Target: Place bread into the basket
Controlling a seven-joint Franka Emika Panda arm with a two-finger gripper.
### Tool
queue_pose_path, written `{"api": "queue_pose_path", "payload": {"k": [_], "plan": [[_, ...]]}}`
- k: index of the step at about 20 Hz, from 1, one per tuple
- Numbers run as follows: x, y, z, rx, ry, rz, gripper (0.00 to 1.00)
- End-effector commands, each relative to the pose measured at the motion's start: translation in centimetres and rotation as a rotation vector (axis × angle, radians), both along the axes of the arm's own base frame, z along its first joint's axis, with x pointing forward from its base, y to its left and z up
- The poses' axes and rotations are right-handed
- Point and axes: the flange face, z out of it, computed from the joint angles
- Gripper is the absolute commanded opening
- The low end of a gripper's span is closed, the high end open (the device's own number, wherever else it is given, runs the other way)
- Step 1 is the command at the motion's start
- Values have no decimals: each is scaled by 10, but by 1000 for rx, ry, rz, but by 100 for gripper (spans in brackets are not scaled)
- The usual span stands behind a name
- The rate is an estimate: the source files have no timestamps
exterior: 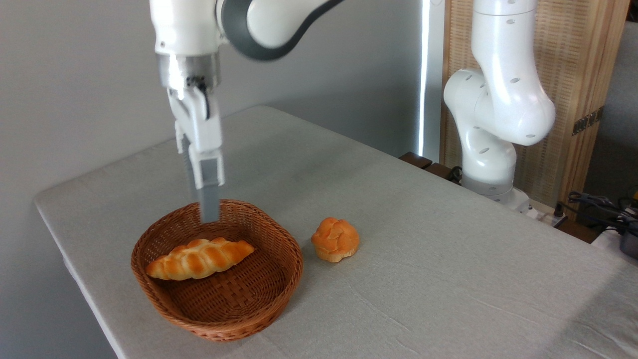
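We note the braided bread (200, 258) lying inside the wicker basket (279, 279), on the woven bottom, long axis running left to right with its left end against the near-left wall and its right end toward the basket's middle. The basket sits on the table (423, 259) near the left front corner. A round knobbly bun (335, 239) rests on the cloth just to the right of the basket, apart from its rim.

Arm pose: the white Franka arm rises from its base at the far right edge of the table, arcs out of the top of the view and comes back down at upper left. The wrist points straight down, with the gripper (209, 212) hanging vertically over the far rim of the basket. Its fingertips are above the bread and clear of it; nothing is between them. We see the fingers edge-on, one overlapping the other, so we cannot tell whether they are spread or pressed together.

Background: a grey wall at left, a wooden slatted panel (573, 65) at far right.
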Motion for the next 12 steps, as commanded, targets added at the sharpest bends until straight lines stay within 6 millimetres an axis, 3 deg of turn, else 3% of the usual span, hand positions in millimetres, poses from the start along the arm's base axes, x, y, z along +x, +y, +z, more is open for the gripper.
{"api": "queue_pose_path", "payload": {"k": [1, 6, 12], "plan": [[-7, 29, 44, -1, 107, 76, 100], [-17, 60, 70, -19, 230, 143, 100], [-18, 89, 81, -98, 226, 220, 100]]}}
